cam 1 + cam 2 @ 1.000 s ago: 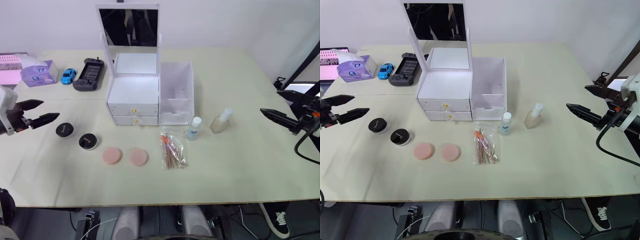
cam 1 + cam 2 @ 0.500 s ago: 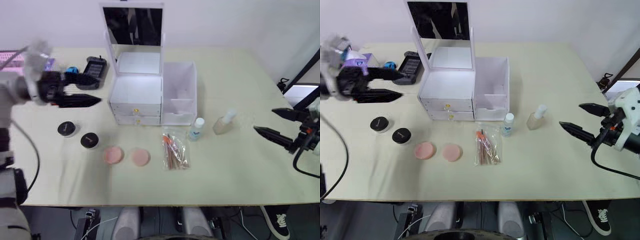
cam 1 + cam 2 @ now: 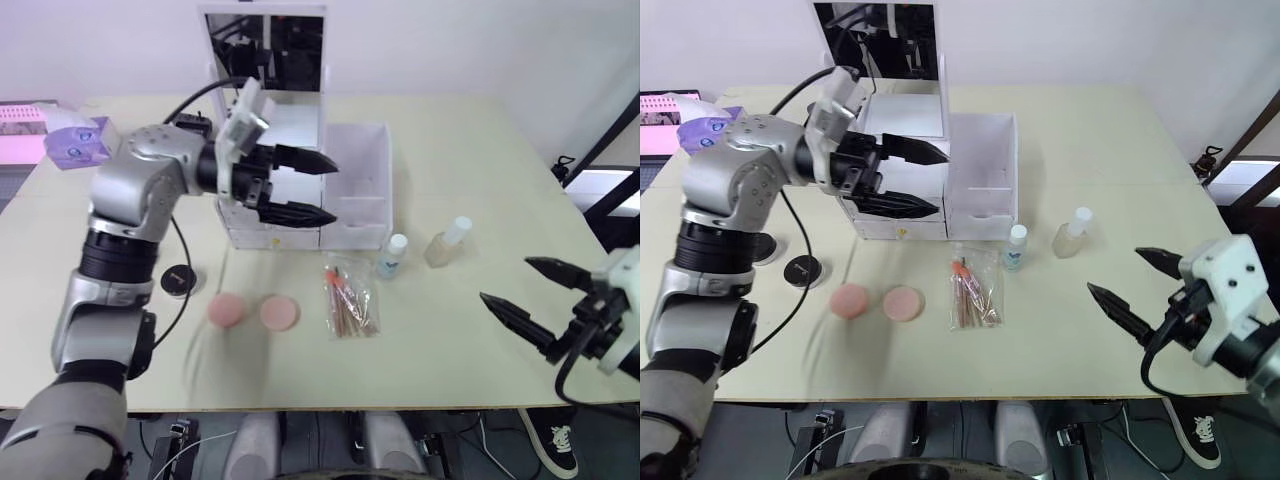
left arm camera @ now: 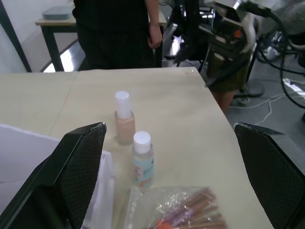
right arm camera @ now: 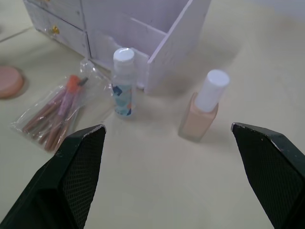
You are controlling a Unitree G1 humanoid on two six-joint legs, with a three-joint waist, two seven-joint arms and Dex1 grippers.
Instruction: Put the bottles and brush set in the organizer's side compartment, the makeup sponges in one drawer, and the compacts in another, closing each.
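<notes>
The white organizer (image 3: 262, 130) stands mid-table with its mirror upright and both gold-knobbed drawers (image 3: 903, 232) shut. My left gripper (image 3: 333, 190) hangs open in front of the drawers, fingertips reaching the side compartment (image 3: 362, 165). In front lie the clear bottle (image 3: 392, 255), the tan bottle (image 3: 447, 242), the brush set (image 3: 347, 300) and two pink makeup sponges (image 3: 226, 310). One compact (image 3: 178, 280) sits left of them; another (image 3: 773, 250) peeks from behind my left forearm. My right gripper (image 3: 505, 280) is open and empty near the table's right front.
A lilac tissue box (image 3: 75, 140) and a black controller (image 3: 190, 125) sit at the back left. A person (image 4: 119, 28) stands beyond the table's far side in the left wrist view. The table's front edge is close to my right gripper.
My left arm has swung right from over the compacts to the front of the organizer. My right gripper has drifted nearer the front edge. Both stay open and empty.
</notes>
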